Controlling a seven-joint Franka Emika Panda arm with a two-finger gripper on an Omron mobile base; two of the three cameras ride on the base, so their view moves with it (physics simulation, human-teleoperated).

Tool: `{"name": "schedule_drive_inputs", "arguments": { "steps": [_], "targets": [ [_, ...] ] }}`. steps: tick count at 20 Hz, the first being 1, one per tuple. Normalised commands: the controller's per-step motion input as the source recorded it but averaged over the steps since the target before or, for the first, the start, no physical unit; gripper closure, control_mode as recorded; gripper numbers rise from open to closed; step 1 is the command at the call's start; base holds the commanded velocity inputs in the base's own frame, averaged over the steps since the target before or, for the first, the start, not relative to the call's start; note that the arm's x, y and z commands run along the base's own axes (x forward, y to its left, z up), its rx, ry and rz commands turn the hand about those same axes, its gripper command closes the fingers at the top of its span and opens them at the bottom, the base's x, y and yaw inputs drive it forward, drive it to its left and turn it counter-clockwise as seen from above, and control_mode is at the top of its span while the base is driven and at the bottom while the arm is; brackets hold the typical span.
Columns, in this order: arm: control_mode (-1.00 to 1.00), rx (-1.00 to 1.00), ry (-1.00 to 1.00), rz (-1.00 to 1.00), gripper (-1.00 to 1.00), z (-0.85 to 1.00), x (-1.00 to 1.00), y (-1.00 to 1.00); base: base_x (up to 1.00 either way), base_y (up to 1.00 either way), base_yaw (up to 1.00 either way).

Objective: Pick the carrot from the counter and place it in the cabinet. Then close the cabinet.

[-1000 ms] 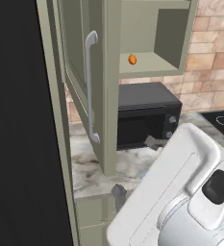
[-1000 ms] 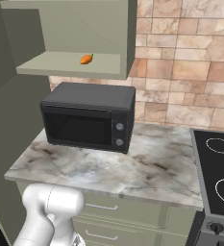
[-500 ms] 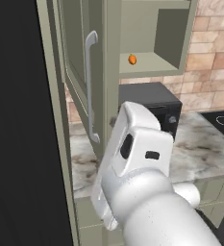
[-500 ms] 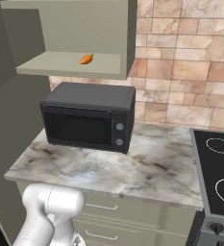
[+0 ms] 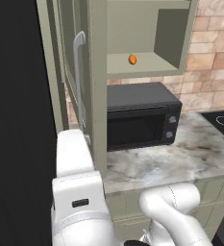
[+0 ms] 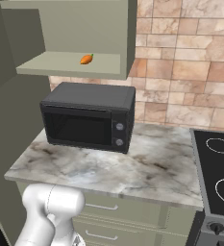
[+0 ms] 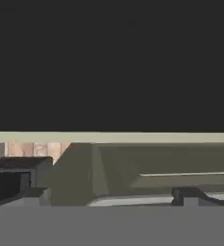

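The small orange carrot [image 5: 131,59] [image 6: 86,59] lies on the lower shelf of the sage-green cabinet [image 5: 147,62] [image 6: 60,65]. The cabinet door [image 5: 70,57] stands open, swung out to the left, and its pale bar handle [image 5: 78,72] faces me. My white arm rises beside the door's lower edge at the lower left of the left base view. In the hand view my gripper [image 7: 108,197] is open and empty. Its fingertips [image 7: 183,194] stand wide apart, close to the door's recessed panel [image 7: 152,168]. The marbled counter [image 5: 180,158] [image 6: 147,163] lies below the cabinet.
A black microwave [image 5: 142,120] [image 6: 89,117] stands on the counter under the cabinet. A black cooktop [image 6: 217,168] sits to the right. A tall dark unit [image 5: 17,120] walls off the left side, right behind the open door.
My arm has swung from the right of the left base view over to the left, up against the open door. The carrot has stayed on the shelf.
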Motion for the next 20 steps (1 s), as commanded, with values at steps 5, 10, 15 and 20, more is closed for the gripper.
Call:
{"name": "schedule_drive_inputs", "arguments": {
  "steps": [5,10,15,20],
  "targets": [
    [-1.00,-0.29,-0.11,-0.10,-1.00,0.00,0.26,0.17,0.00,0.00,0.00],
    [-1.00,-0.25,0.02,-0.15,-1.00,0.00,0.95,0.00,0.00,0.00,0.00],
    [-1.00,-0.19,0.03,-0.13,-1.00,0.00,0.77,-0.15,0.00,0.00,0.00],
    [-1.00,-0.15,0.07,-0.04,-1.00,0.00,0.06,-0.63,0.00,0.00,0.00]
  ]
}}
